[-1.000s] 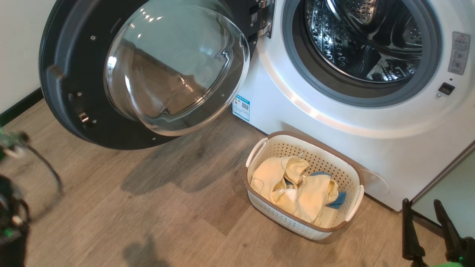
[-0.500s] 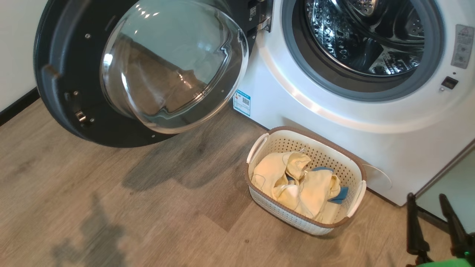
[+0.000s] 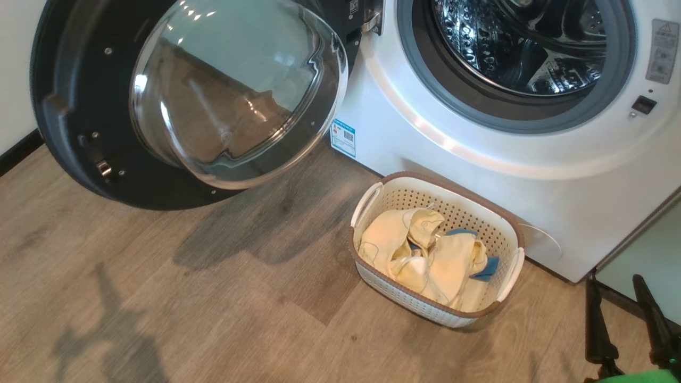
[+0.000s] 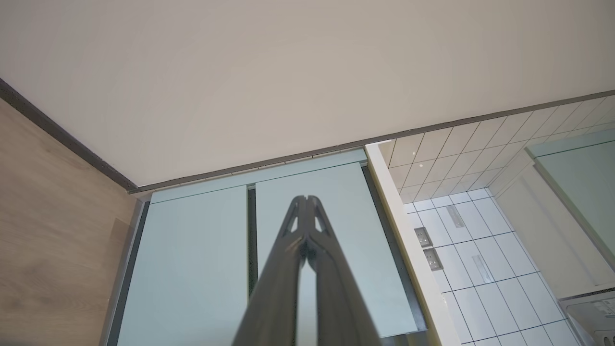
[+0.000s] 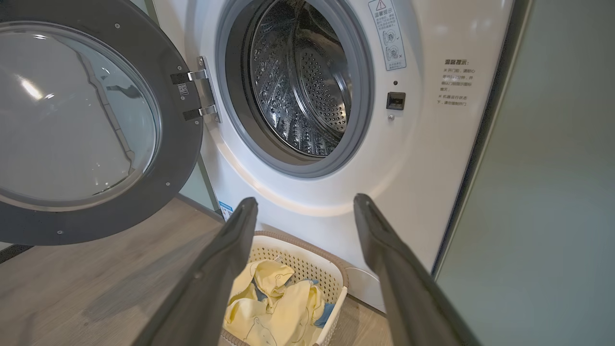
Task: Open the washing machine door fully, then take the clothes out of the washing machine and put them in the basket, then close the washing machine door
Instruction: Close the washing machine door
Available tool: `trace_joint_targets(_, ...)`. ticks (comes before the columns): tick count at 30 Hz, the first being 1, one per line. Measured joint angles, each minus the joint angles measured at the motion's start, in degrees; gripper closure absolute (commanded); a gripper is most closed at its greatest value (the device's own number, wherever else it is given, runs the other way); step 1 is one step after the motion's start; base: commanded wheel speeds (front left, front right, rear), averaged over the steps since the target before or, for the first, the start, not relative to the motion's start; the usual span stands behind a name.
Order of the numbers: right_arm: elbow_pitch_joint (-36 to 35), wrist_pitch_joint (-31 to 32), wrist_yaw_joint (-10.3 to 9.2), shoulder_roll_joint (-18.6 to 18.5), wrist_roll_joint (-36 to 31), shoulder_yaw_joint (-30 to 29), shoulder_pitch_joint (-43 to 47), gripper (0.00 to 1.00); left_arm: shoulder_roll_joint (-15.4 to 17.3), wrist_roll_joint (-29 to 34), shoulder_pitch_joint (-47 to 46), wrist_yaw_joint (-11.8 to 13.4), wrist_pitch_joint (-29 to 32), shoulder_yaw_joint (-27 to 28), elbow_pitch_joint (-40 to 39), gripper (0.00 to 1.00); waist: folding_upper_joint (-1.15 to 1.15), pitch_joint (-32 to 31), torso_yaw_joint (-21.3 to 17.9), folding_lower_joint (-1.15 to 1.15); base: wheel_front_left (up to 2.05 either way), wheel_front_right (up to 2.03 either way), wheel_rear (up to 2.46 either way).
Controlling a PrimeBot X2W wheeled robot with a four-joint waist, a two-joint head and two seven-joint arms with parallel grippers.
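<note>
Door [image 3: 74, 122] stands wide open, up and left of the right claw [image 5: 305, 201], whose fingers are apart and empty. Left claw [image 4: 306, 198] is pressed together, holding nothing. Drum [image 5: 307, 96] ahead looks empty. Basket [image 5: 312, 262], just below, holds the clothes [image 5: 278, 307]. Closing is due: best to push the door's free edge steadily until it latches.
</note>
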Motion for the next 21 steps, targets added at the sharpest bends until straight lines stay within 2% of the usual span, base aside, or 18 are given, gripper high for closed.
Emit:
trace_joint_targets(9,-0.54,0.0,0.0,0.0,-0.89,-0.08,-0.02,0.0,0.55,0.15,-0.49,-0.78,6.91,-2.98,5.28,1.0,0.0,1.31,-0.56,0.0,0.0,0.0,0.0)
trace_joint_targets(21,-0.87,0.0,0.0,-0.08,-1.9,0.16,-0.16,0.0,1.63,-0.85,-0.32,-0.76,17.48,-5.69,5.88,1.0,0.0,3.99,-2.7,0.0,0.0,0.0,0.0)
